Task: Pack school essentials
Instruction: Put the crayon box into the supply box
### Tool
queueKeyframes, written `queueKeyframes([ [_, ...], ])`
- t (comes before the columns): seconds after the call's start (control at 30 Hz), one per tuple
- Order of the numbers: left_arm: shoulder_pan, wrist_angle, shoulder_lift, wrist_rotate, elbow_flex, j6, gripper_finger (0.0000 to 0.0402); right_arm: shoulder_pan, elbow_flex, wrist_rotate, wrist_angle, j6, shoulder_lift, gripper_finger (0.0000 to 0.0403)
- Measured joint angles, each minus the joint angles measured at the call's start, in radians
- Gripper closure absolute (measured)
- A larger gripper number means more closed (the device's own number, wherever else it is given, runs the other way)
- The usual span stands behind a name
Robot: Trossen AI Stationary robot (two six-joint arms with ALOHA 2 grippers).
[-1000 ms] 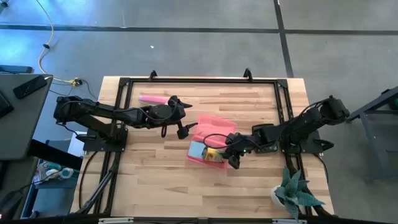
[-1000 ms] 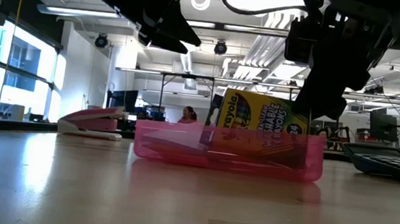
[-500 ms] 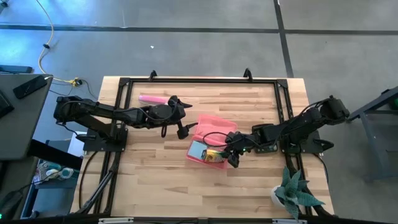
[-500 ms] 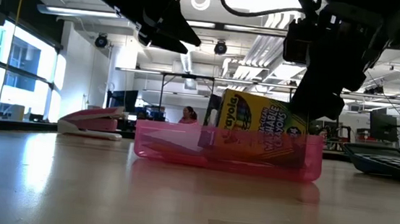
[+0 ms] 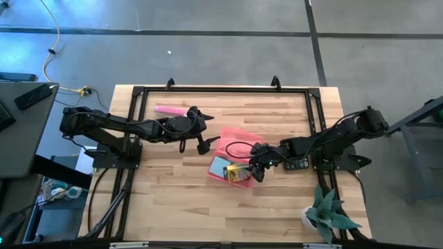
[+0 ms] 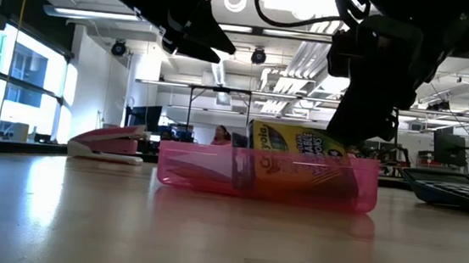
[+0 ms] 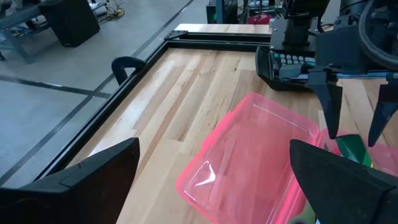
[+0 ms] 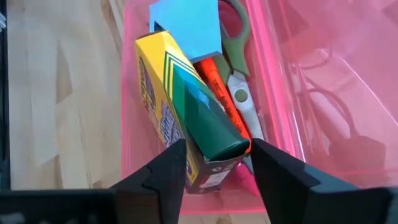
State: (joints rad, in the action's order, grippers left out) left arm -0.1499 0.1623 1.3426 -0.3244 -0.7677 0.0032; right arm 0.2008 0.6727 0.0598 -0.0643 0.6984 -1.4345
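The yellow-green crayon box (image 8: pixel 180 93) lies tilted in the clear pink tray (image 8: pixel 130 124), on top of the green-handled scissors (image 8: pixel 239 37) and the orange-red pen (image 8: pixel 217 81). The light-blue note pad (image 8: pixel 186 25) lies past them. In the high view the crayon box (image 5: pixel 239 173) sits at the tray's near right corner. My right gripper (image 8: pixel 217 155) is over that corner (image 5: pixel 257 168), part open above the box's end. My left gripper (image 5: pixel 204 143) hovers open, left of the tray's lid (image 5: pixel 239 137). Pencils and the red piece do not show. My right gripper has let go of the crayon box's end (image 8: pixel 208 168) nearest the table's right side. It comes slanting down from the right. The box rests tilted on the scissors and pen, its far end lower in the tray (image 6: pixel 301 150).
The tray's hinged lid (image 7: pixel 249 149) lies open on the far side of the tray. A black calculator (image 7: pixel 289 62) sits right of the tray, under my right arm. A pink oblong bar (image 5: pixel 169 109) lies near the far left. A plant (image 5: pixel 329 214) stands at the near right corner.
My right gripper has moved a little toward the table's left and far edge. The crayon box, which stood steeply tilted above the tray's rim, has tipped flatter and sunk lower into the tray.
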Motion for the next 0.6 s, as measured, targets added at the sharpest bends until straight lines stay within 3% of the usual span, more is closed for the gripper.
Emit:
queueKeyframes([
  [0.4, 0.000, 0.000, 0.000, 0.000, 0.000, 0.000, 0.0002, -0.011, 0.000, 0.051, -0.070, -0.046, 0.128, 0.0250],
  [0.6, 0.000, 0.014, 0.000, 0.000, 0.000, 0.000, 0.0002, 0.017, 0.001, 0.052, 0.108, -0.151, 0.103, 0.0251],
])
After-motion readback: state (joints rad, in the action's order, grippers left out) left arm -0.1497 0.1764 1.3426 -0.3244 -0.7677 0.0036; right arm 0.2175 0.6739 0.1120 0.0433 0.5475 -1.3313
